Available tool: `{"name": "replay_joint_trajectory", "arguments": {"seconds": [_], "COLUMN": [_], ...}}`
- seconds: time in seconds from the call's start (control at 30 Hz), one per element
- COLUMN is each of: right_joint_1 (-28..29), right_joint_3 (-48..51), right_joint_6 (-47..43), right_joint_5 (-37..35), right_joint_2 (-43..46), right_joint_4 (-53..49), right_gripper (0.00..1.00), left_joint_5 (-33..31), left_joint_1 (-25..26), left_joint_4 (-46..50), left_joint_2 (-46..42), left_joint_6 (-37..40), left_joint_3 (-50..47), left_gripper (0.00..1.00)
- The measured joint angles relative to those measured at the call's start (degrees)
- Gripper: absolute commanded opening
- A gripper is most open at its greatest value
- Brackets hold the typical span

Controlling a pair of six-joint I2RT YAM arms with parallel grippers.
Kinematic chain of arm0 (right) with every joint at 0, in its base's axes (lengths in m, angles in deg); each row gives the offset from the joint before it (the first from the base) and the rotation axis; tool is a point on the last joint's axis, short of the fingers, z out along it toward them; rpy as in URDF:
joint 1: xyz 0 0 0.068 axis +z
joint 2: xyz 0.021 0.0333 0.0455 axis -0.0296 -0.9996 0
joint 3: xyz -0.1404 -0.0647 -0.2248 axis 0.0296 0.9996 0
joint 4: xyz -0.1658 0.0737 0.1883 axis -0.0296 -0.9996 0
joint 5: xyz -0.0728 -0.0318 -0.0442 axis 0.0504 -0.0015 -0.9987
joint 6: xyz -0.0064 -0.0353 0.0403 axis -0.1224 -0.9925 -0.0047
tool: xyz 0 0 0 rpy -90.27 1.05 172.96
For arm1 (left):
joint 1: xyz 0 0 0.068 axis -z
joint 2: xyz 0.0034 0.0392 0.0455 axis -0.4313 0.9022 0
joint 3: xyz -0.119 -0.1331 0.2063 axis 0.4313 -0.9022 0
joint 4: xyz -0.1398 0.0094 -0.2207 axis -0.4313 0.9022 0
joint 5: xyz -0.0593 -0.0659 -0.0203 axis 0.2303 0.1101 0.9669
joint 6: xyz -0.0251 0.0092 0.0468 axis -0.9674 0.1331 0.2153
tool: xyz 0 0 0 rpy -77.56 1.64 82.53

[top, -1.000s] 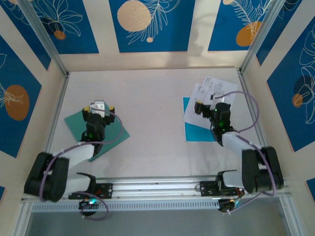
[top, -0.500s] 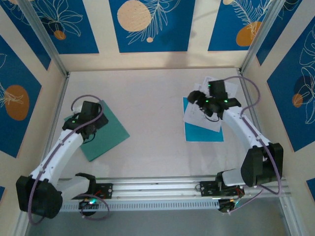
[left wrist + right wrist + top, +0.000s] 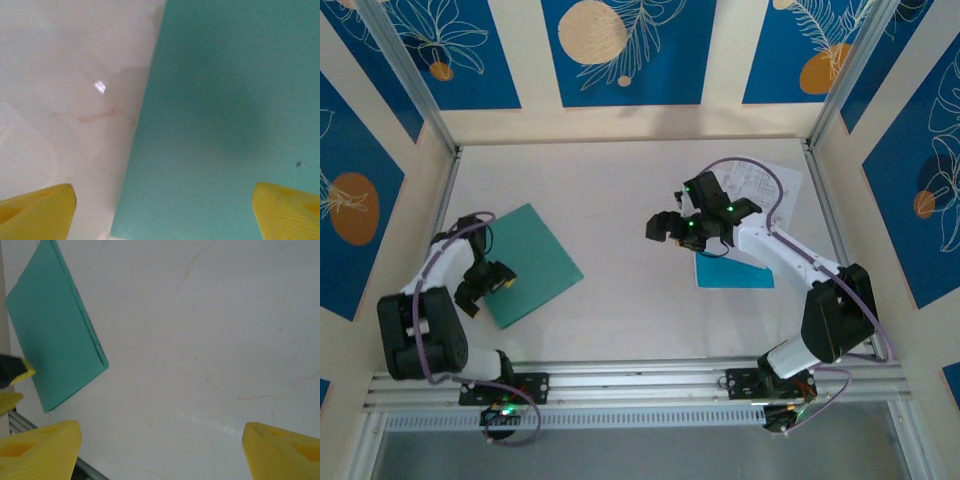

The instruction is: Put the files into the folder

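We see the folder (image 3: 530,258) lying flat on the worktop (image 3: 610,170), turned at a slant, near the left edge and closer to the near edge than to the far one. Its two leaves lie one on the other.

The left pincer (image 3: 162,202) hangs over the side of the folder that faces the worktop's left edge. Its jaws stand wide apart, one above bare worktop and the other above the teal card, with the folder's border running between them. We cannot tell whether either jaw touches the card.

The files lie well apart from the folder, by the right edge of the worktop. The white sheets (image 3: 765,183) spread toward the far right corner, and the cyan sheet (image 3: 732,274) lies partly under them, showing on the near side. The right arm crosses above both.

The right pincer (image 3: 160,442) hangs above bare worktop about the middle, between the files and the folder and nearer the files. Its jaws are also wide apart, with nothing in them. In its wrist view we see pale worktop below and the folder off to one side.
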State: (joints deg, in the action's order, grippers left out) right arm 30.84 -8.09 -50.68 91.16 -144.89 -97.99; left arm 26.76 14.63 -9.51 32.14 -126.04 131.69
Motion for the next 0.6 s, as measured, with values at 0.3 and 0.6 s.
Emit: {"name": "replay_joint_trajectory", "arguments": {"seconds": [0.3, 0.6], "right_joint_1": [0.9, -1.6], "right_joint_3": [-1.7, -1.7], "right_joint_6": [0.0, 0.7], "right_joint_5": [1.5, 1.5], "right_joint_2": [-0.8, -0.9], "right_joint_4": [-0.3, -2.2], "right_gripper": [0.83, 0.81], "left_joint_5": [0.8, -3.7], "left_joint_1": [0.3, 12.6], "left_joint_4": [-1.8, 0.4], "left_joint_2": [13.8, 20.8], "left_joint_6": [5.1, 10.7], "left_joint_3": [7.2, 15.1], "left_gripper": [0.75, 0.64]}}
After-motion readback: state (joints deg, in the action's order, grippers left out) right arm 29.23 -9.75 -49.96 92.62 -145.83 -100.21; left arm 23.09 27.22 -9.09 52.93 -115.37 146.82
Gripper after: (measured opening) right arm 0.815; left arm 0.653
